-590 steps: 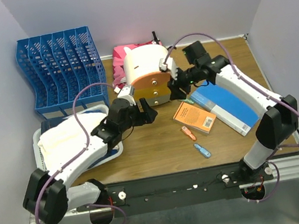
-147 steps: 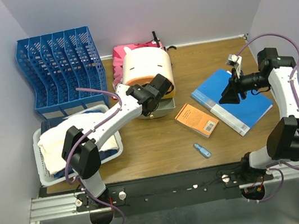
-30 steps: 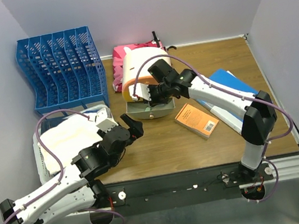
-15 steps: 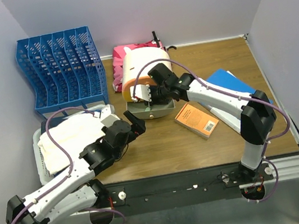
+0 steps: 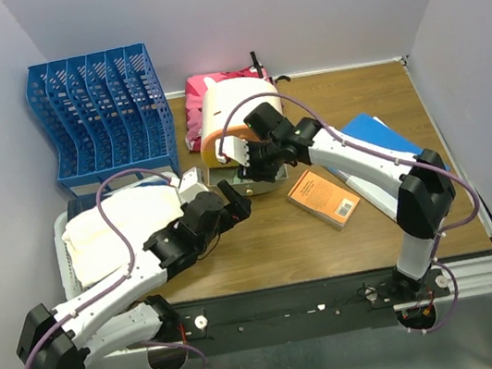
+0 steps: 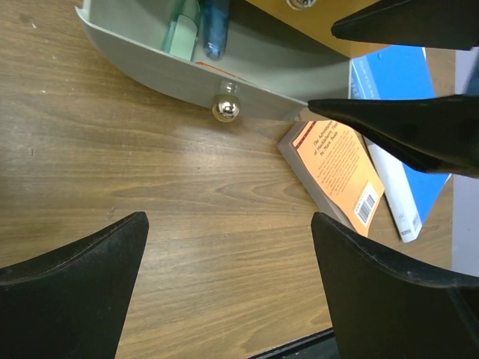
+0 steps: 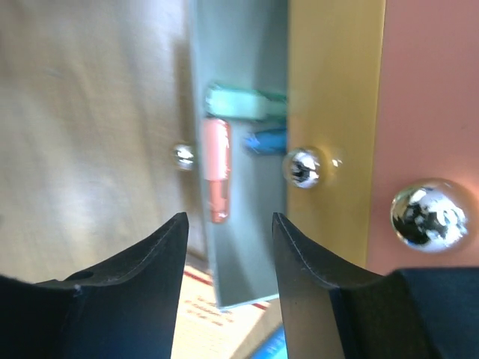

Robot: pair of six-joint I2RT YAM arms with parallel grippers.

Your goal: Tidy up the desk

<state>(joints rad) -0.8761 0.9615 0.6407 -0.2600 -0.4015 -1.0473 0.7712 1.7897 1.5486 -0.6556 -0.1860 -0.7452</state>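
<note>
The desk (image 5: 264, 238) — a broad brown wood-grain tabletop between pale lavender walls — carries everything here. The cream, round-topped drawer unit with an orange front (image 5: 230, 112) stands toward its back, and everything else is placed from it.

The unit's lowest grey drawer (image 6: 150, 63) is pulled out toward the arms, its silver ball knob (image 6: 224, 110) facing forward, so small loose items can go in from above. A pink stick (image 7: 216, 179), a pale green piece (image 7: 239, 102) and a blue pen-like item (image 7: 266, 140) lie in it.

The right gripper (image 7: 228, 221) hangs directly over that drawer, jaws parted with nothing between them. The view is blurred, but the pink stick looks to lie on the drawer floor below the fingers, not in them — a release pose, in my judgement.

The left gripper (image 6: 228, 224) hovers well above the desk just in front of the unit, claw spread wide and empty. Its fingers stand either side of bare wood, short of the knob. Placed so, it seems ready to push the drawer shut once the right arm lifts clear.

Just to the right of the unit's front an orange paperback book (image 5: 322, 197) lies flat. Beyond it is a blue folder (image 5: 376, 131), partly under the right arm. Both look unsorted. Left of the unit stands a blue plastic file rack (image 5: 99, 114), a likely home for them.
</note>
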